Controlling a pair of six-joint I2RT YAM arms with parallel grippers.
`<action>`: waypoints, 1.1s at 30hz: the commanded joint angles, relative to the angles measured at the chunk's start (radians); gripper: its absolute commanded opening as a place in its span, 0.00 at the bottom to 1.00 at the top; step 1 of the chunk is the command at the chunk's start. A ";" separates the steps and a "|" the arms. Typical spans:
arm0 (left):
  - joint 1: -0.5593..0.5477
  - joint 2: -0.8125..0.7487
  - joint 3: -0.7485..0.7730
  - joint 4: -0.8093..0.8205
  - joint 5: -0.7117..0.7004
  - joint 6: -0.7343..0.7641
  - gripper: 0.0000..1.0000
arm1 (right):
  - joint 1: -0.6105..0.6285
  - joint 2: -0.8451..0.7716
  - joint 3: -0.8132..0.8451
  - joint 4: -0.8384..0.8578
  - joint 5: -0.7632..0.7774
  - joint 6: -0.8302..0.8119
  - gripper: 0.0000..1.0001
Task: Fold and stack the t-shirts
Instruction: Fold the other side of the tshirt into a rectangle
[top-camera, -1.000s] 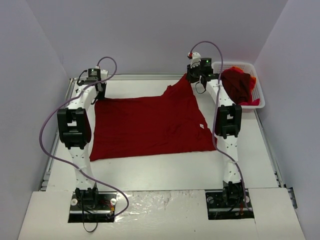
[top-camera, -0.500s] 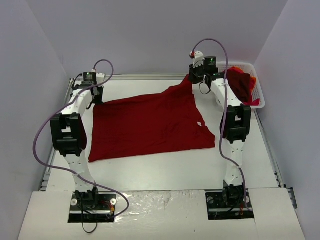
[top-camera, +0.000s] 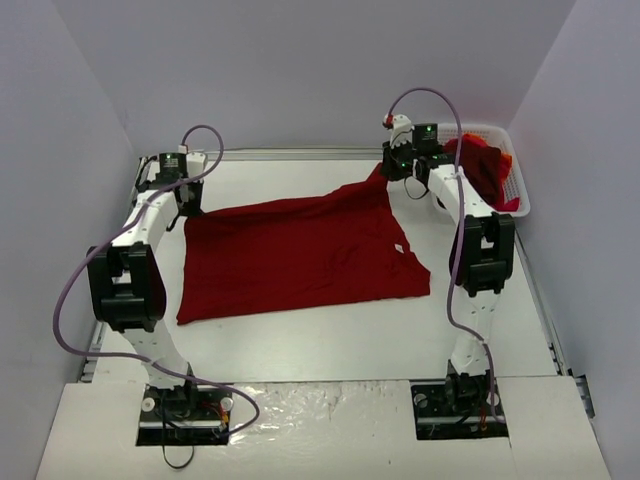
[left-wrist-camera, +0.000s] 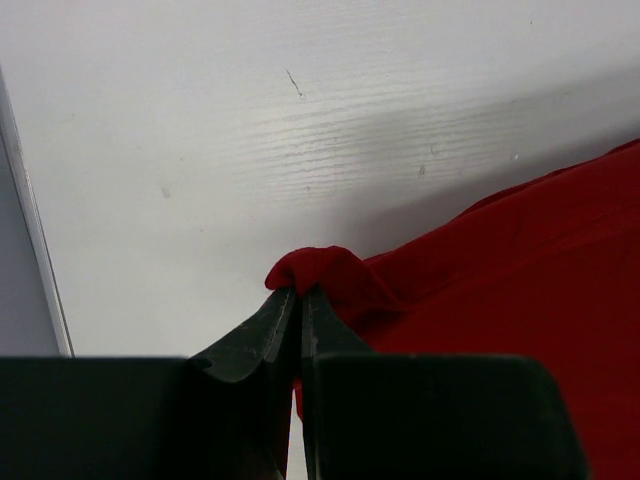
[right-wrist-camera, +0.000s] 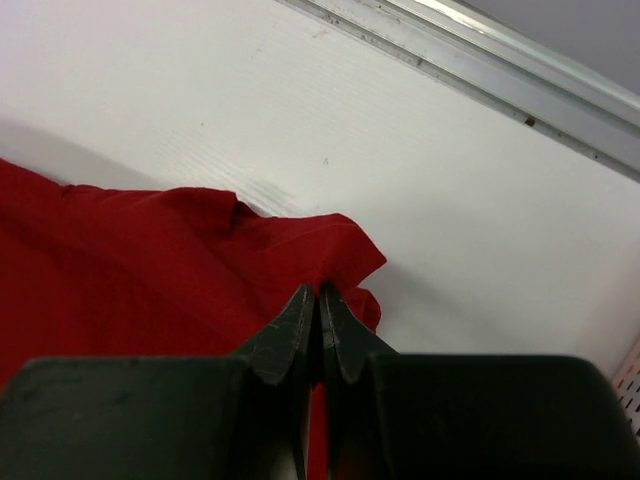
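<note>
Our arms have drawn back toward the near side, left gripper (left-wrist-camera: 298, 292) pinched shut on shirt (top-camera: 300, 250) corner, right gripper (right-wrist-camera: 320, 290) clamping the opposite corner.

Dk red tee (top-camera: 300, 255) spread, far corners pinched

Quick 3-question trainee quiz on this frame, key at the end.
1. True or false: the left fingers and right fingers are each shut on a far corner of the spread shirt.
2. The basket sits at: A) far right, B) far left, C) near edge.
3. What lies in the basket?
Key: 1 true; 2 A; 3 more shirts.
</note>
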 joint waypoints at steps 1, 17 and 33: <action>0.017 -0.075 -0.016 0.026 0.007 0.018 0.02 | -0.008 -0.113 -0.033 0.016 -0.023 -0.011 0.00; 0.020 -0.150 -0.131 0.026 0.042 0.057 0.02 | -0.014 -0.243 -0.192 -0.036 -0.042 -0.068 0.00; 0.020 -0.230 -0.234 0.038 0.053 0.098 0.02 | -0.014 -0.349 -0.341 -0.094 -0.065 -0.123 0.00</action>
